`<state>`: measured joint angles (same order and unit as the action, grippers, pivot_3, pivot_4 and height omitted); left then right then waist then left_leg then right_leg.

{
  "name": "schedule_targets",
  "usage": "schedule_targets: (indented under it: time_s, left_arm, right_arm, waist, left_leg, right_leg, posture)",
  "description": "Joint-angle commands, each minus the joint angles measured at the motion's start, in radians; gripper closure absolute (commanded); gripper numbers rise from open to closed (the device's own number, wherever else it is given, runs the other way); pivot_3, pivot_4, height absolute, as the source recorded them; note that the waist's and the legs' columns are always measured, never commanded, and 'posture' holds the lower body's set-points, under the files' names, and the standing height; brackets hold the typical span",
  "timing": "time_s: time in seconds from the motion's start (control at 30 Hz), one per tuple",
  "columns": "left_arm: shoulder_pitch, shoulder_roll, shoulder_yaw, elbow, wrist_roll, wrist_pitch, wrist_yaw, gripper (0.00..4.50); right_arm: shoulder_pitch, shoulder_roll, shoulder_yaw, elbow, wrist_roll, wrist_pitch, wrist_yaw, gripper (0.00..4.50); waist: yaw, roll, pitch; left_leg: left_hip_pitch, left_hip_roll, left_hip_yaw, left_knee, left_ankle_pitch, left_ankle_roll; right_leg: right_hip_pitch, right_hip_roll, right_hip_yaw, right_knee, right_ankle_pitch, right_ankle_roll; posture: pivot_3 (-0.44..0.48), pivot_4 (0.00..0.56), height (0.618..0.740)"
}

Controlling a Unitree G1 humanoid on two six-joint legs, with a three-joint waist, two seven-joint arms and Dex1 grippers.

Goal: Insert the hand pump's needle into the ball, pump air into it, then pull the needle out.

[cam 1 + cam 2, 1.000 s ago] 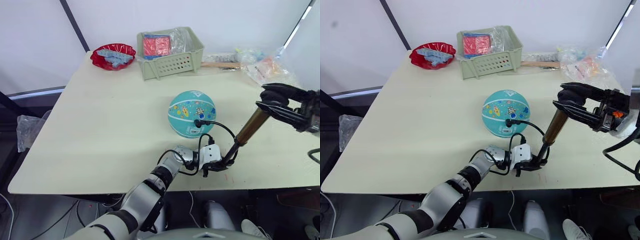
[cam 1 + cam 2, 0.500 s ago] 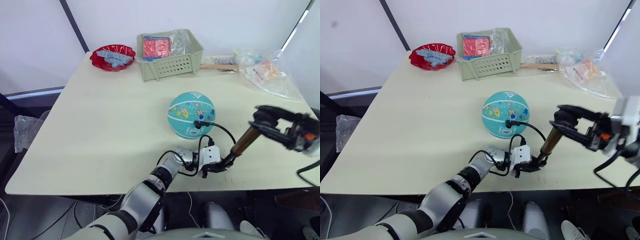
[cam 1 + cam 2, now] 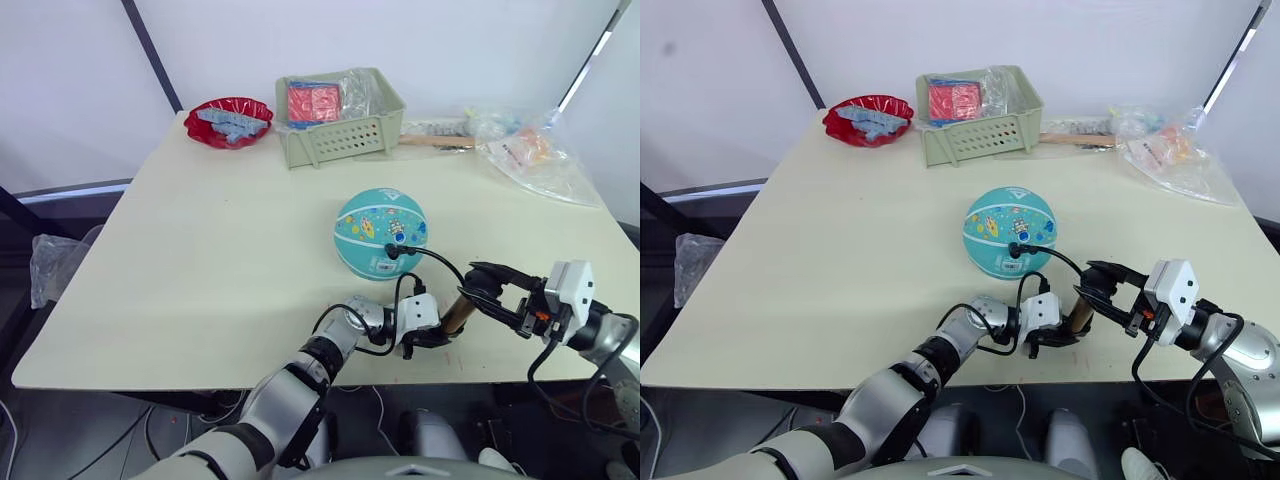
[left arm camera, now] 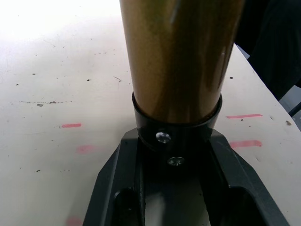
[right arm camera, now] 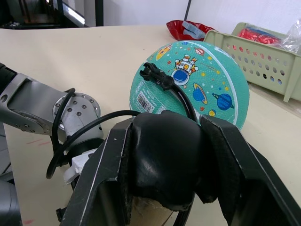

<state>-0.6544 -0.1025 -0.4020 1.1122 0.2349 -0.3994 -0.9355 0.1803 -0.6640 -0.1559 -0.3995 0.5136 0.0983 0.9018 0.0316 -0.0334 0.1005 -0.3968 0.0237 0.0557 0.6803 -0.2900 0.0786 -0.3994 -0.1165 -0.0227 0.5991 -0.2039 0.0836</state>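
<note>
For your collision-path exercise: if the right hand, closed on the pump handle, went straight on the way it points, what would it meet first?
Most likely the ball, straight ahead of the right hand in its wrist view, though depth is hard to judge.

My ball [image 3: 381,234] is teal with white seams, cartoon prints and a white barcode label; my pump barrel [image 4: 178,56] is gold-bronze with a black collar, black hose [image 5: 176,96]; bowl [image 3: 228,121] red, basket [image 3: 340,130] pale green

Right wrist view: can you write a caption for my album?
The right claw grips the hand pump's handle while its hose plugs into the teal ball.
</note>
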Motion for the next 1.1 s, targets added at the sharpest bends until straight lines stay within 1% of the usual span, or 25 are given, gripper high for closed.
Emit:
schedule_targets:
  time_s: [0.03, 0.13, 0.23, 0.27, 0.37, 0.47, 0.57, 0.63, 0.7, 0.87, 1.0, 1.07, 1.1]
  left_arm:
    - [0.041, 0.020, -0.027, 0.066, 0.035, 0.046, -0.019, 3.47]
    - [0.043, 0.021, -0.029, 0.064, 0.035, 0.045, -0.022, 3.47]
    - [0.044, 0.021, -0.029, 0.063, 0.035, 0.045, -0.026, 3.47]
    - [0.044, 0.021, -0.029, 0.063, 0.035, 0.045, -0.027, 3.47]
    - [0.040, 0.018, -0.032, 0.066, 0.035, 0.046, -0.028, 3.47]
    - [0.037, 0.016, -0.034, 0.069, 0.035, 0.044, -0.029, 3.47]
    - [0.037, 0.015, -0.035, 0.073, 0.035, 0.043, -0.029, 3.47]
    - [0.036, 0.014, -0.036, 0.074, 0.035, 0.043, -0.027, 3.47]
    - [0.037, 0.011, -0.037, 0.076, 0.036, 0.043, -0.024, 3.47]
    - [0.037, 0.009, -0.037, 0.077, 0.036, 0.042, -0.019, 3.47]
    - [0.037, 0.008, -0.038, 0.076, 0.036, 0.042, -0.018, 3.47]
    - [0.037, 0.007, -0.037, 0.075, 0.036, 0.042, -0.016, 3.47]
    - [0.038, 0.007, -0.036, 0.075, 0.036, 0.043, -0.016, 3.47]
  right_arm:
    - [0.003, -0.017, -0.029, -0.043, 0.091, 0.090, 0.005, 2.85]
    - [-0.046, -0.063, -0.142, -0.146, 0.255, 0.169, -0.015, 2.85]
    - [-0.084, -0.110, -0.230, -0.191, 0.361, 0.233, -0.030, 2.85]
    - [-0.094, -0.122, -0.255, -0.200, 0.389, 0.251, -0.035, 2.85]
    - [-0.182, -0.217, -0.407, -0.197, 0.556, 0.333, -0.073, 2.85]
    - [-0.238, -0.283, -0.490, -0.179, 0.636, 0.389, -0.096, 2.85]
    - [-0.303, -0.341, -0.543, -0.155, 0.709, 0.440, -0.121, 2.85]
    - [-0.334, -0.362, -0.559, -0.146, 0.739, 0.465, -0.137, 2.85]
    - [-0.338, -0.366, -0.564, -0.147, 0.731, 0.485, -0.133, 2.85]
    - [-0.301, -0.345, -0.546, -0.171, 0.697, 0.512, -0.115, 2.85]
    - [-0.205, -0.295, -0.499, -0.211, 0.613, 0.505, -0.081, 2.85]
    - [-0.138, -0.254, -0.460, -0.228, 0.543, 0.479, -0.068, 2.85]
    - [-0.093, -0.228, -0.424, -0.229, 0.478, 0.445, -0.059, 2.85]
  waist:
    - [0.000, 0.001, 0.001]
    - [0.005, 0.012, 0.010]
    - [0.007, 0.020, 0.017]
    - [0.007, 0.021, 0.018]
    - [0.007, 0.024, 0.022]
    - [0.008, 0.024, 0.024]
    - [0.008, 0.023, 0.025]
    - [0.008, 0.023, 0.026]
    - [0.009, 0.024, 0.027]
    - [0.009, 0.024, 0.027]
    - [0.009, 0.023, 0.027]
    - [0.009, 0.022, 0.026]
    - [0.009, 0.020, 0.025]
  left_leg:
    - [0.000, 0.000, 0.000, 0.000, 0.000, 0.000]
    - [-0.003, -0.001, -0.005, 0.001, 0.001, -0.001]
    - [-0.005, -0.002, -0.006, 0.001, 0.001, -0.001]
    - [-0.006, -0.002, -0.008, 0.001, 0.001, -0.001]
    - [-0.009, -0.002, -0.009, 0.003, 0.001, -0.001]
    - [-0.016, -0.003, -0.010, 0.006, 0.001, -0.001]
    - [-0.018, -0.004, -0.012, 0.006, 0.001, -0.001]
    - [-0.018, -0.004, -0.012, 0.006, 0.001, -0.001]
    - [-0.019, -0.004, -0.012, 0.006, 0.001, -0.001]
    - [-0.019, -0.005, -0.012, 0.007, 0.001, -0.001]
    - [-0.018, -0.005, -0.012, 0.007, 0.001, -0.001]
    - [-0.017, -0.005, -0.013, 0.007, 0.001, -0.001]
    - [-0.017, -0.005, -0.013, 0.007, 0.001, -0.001]
  right_leg:
    - [0.000, 0.000, -0.001, 0.000, 0.000, 0.000]
    - [0.001, -0.002, -0.006, 0.000, -0.001, -0.001]
    - [0.001, -0.002, -0.007, -0.002, -0.001, -0.001]
    - [0.001, -0.002, -0.009, -0.003, -0.001, -0.001]
    - [0.001, -0.002, -0.011, -0.005, -0.001, -0.001]
    - [-0.003, -0.003, -0.012, -0.006, 0.000, 0.000]
    - [-0.003, -0.003, -0.014, -0.007, 0.000, 0.000]
    - [-0.003, -0.004, -0.014, -0.007, 0.000, 0.000]
    - [-0.004, -0.004, -0.014, -0.006, 0.000, 0.000]
    - [-0.004, -0.005, -0.014, -0.006, 0.000, 0.000]
    - [-0.003, -0.004, -0.015, -0.006, 0.000, 0.000]
    - [-0.002, -0.004, -0.015, -0.006, 0.000, 0.000]
    - [-0.001, -0.004, -0.015, -0.006, 0.000, 0.000]
  posture:
    - [0.000, 0.150, 0.738]
    - [0.000, 0.150, 0.738]
    - [0.000, 0.150, 0.738]
    - [0.000, 0.150, 0.738]
    - [0.000, 0.150, 0.738]
    - [0.000, 0.150, 0.738]
    - [0.000, 0.150, 0.738]
    - [0.000, 0.150, 0.738]
    - [0.000, 0.150, 0.738]
    - [0.000, 0.150, 0.738]
    - [0.000, 0.150, 0.738]
    - [0.000, 0.150, 0.738]
    - [0.000, 0.150, 0.738]
